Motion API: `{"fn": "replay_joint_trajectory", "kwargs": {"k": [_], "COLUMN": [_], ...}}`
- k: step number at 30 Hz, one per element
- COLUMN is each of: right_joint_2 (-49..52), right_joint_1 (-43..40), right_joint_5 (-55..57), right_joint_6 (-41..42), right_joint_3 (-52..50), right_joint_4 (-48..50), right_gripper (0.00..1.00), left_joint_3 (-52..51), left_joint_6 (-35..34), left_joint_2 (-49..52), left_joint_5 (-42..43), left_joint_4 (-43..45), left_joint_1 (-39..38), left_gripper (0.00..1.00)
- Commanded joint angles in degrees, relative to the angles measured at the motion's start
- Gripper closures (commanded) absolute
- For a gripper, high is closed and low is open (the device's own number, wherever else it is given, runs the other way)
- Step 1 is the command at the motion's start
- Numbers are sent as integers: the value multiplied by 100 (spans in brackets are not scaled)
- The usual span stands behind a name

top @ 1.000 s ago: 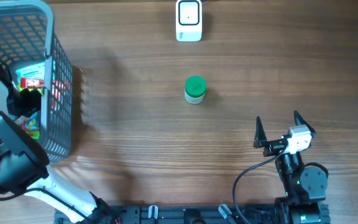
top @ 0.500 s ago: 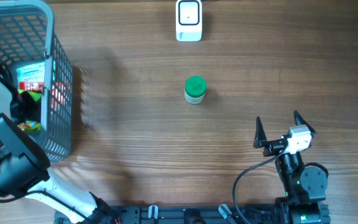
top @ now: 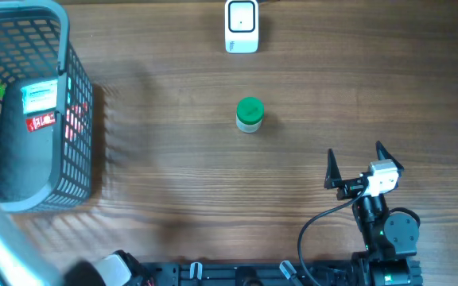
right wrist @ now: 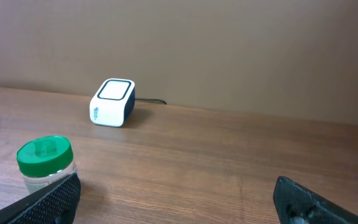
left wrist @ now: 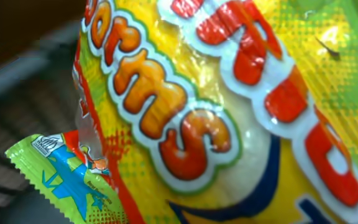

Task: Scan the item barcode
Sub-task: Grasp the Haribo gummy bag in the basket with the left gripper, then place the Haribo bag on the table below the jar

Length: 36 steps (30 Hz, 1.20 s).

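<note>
Left wrist view: the candy bag (left wrist: 229, 124) fills most of the frame, pressed close against the left gripper, whose fingers are out of sight but closed on it. Its printed front faces the camera and its lettering slants from upper left to lower right; the long axis cannot be told. Right wrist view: the right gripper (right wrist: 176, 186) holds its fingers wide apart, the jar (right wrist: 44, 163) just beyond the left fingertip and the scanner (right wrist: 112, 102) farther ahead.

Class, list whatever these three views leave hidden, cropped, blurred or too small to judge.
Barcode on the candy bag: left wrist view, bag too close, cropped by every edge but the left.
Left tool: hidden behind that bag; beyond the overhead view's left edge.
Labels inside the basket: overhead, too small.
Right tool: right wrist view, lower edge crops its fingers.
</note>
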Motion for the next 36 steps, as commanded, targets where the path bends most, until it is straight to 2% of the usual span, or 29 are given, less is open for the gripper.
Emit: {"fn": "replay_joint_trajectory", "kwargs": {"k": [1, 4, 6, 7, 11, 13, 15, 19, 21, 22, 24, 25, 26, 31, 33, 36], "right_joint_2": [-9, -9, -9, -9, -9, -9, -9, -9, -9, -9, -9, -9, -9, -9, -9, -9], "right_joint_1": [24, 24, 24, 24, 24, 24, 24, 24, 24, 24, 24, 24, 24, 24, 24, 24], "right_joint_5": [81, 81, 81, 81, 81, 81, 81, 81, 81, 81, 81, 81, 81, 81, 81, 81], "right_joint_6": [-98, -98, -98, -98, -98, -98, -98, -101, -101, -101, -98, -101, -101, -101, -101, -101], "right_joint_3": [-7, -7, -7, -7, -7, -7, -7, -7, -7, -7, -7, -7, -7, -7, -7, -7], "right_joint_4": [15, 15, 15, 15, 15, 15, 15, 15, 15, 15, 15, 15, 15, 15, 15, 15], "right_gripper": [0, 0, 0, 0, 0, 0, 0, 0, 0, 0, 0, 0, 0, 0, 0, 0], "left_joint_3": [15, -105, -411, -726, -2037, -2892, -3882, -5849, -6113, -6109, -6037, -5941, -5831, -5204, -5169, -5174], "left_joint_6": [-7, 393, 387, 337, -737, -1154, -1471, -1589, -1565, -1561, -1397, -1248, -1145, -1064, -1067, -1058], "left_joint_2": [-601, -627, -621, -616, -605, -605, -605, -501, -457, -459, -501, -505, -505, -511, -511, -503], "left_joint_5": [1843, 1777, 1305, 741, -1012, -1191, -966, -166, -184, -256, -407, -407, -407, -345, -22, 26], "left_joint_4": [-671, -1517, -1609, -1598, -1300, -796, 52, 2347, 2734, 2809, 3014, 3056, 3049, 2863, 2914, 2610], "left_joint_1": [-903, -2514, -3399, -3960, -5285, -5611, -5845, -6253, -6332, -6330, -6310, -6310, -6310, -6312, -6310, -6323], "left_gripper": [96, 96, 96, 96, 96, 96, 96, 96, 93, 88, 61, 40, 0, 0, 0, 2]}}
